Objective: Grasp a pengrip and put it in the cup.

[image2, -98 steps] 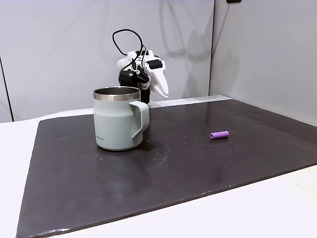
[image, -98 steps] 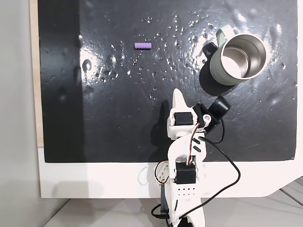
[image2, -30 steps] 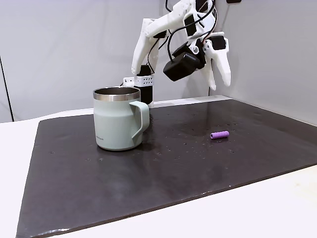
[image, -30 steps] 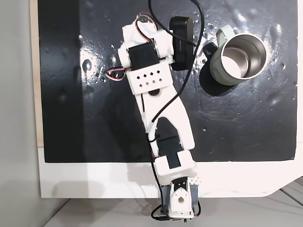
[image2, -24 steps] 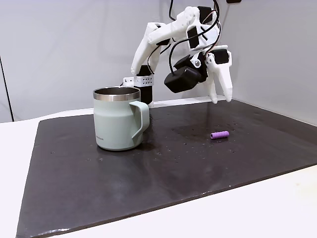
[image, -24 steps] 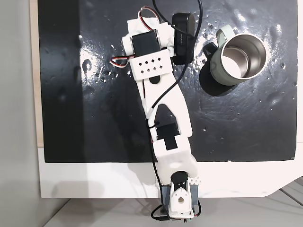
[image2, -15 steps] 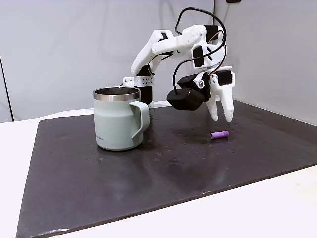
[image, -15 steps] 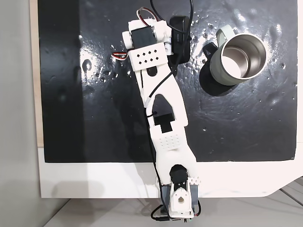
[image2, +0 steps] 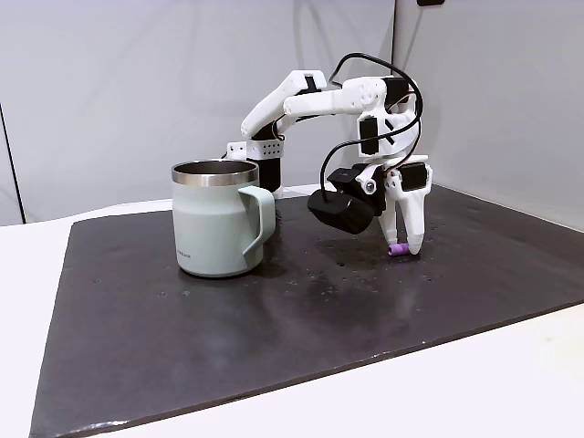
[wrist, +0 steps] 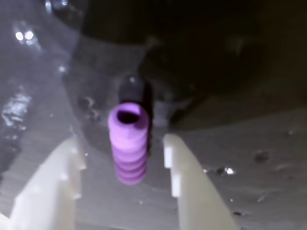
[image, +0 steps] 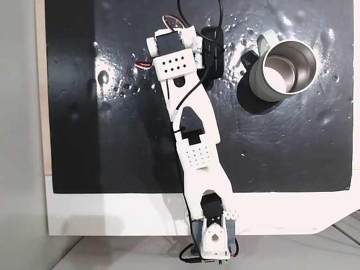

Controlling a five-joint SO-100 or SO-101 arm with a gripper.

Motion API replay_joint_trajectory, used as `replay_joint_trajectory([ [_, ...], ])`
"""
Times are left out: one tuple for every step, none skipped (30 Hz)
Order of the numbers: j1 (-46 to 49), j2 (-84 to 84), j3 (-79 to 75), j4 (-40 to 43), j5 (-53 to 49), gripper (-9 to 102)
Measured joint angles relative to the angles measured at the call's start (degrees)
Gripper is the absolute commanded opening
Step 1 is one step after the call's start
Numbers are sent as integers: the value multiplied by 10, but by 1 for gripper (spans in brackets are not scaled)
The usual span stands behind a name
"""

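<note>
The light-purple ribbed pengrip (wrist: 128,143) lies on the black mat with its open end facing the wrist camera. My gripper (wrist: 121,143) is open, one white finger (wrist: 62,177) on each side of the tube, small gaps both ways. In a fixed view from the side, the gripper (image2: 404,249) points straight down with its tips at the mat around the pengrip (image2: 396,251). The sage-green cup (image2: 219,219) stands upright to the left, well apart. From above, the cup (image: 264,79) sits at the upper right and the arm's wrist (image: 174,62) hides the pengrip.
The black mat (image: 112,140) covers most of the white table (image: 112,214). The arm's base (image: 211,239) is at the table's near edge. A black wrist camera (image2: 342,210) hangs beside the gripper. Grey walls (image2: 109,91) stand behind the table.
The arm has reached out from its folded pose and lowered the gripper. Half a second ago the tips hung above the pengrip; now they are down at the mat on either side of it.
</note>
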Motion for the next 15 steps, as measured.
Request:
replay_joint_trajectory([
  [0,-4,-4,0,0,6],
  [0,-6,-9,0,0,3],
  [0,-11,-14,0,0,1],
  [0,-14,-18,0,0,0],
  [0,-17,-21,0,0,0],
  [1,-18,-24,0,0,0],
  [1,-18,-25,0,0,0],
  [1,-18,-25,0,0,0],
  [1,-18,-25,0,0,0],
  [1,-18,-25,0,0,0],
  [1,-18,-25,0,0,0],
  [1,-18,-25,0,0,0],
  [1,-17,-25,0,0,0],
  [1,-12,-25,5,0,0],
  [1,-6,-24,6,0,0],
])
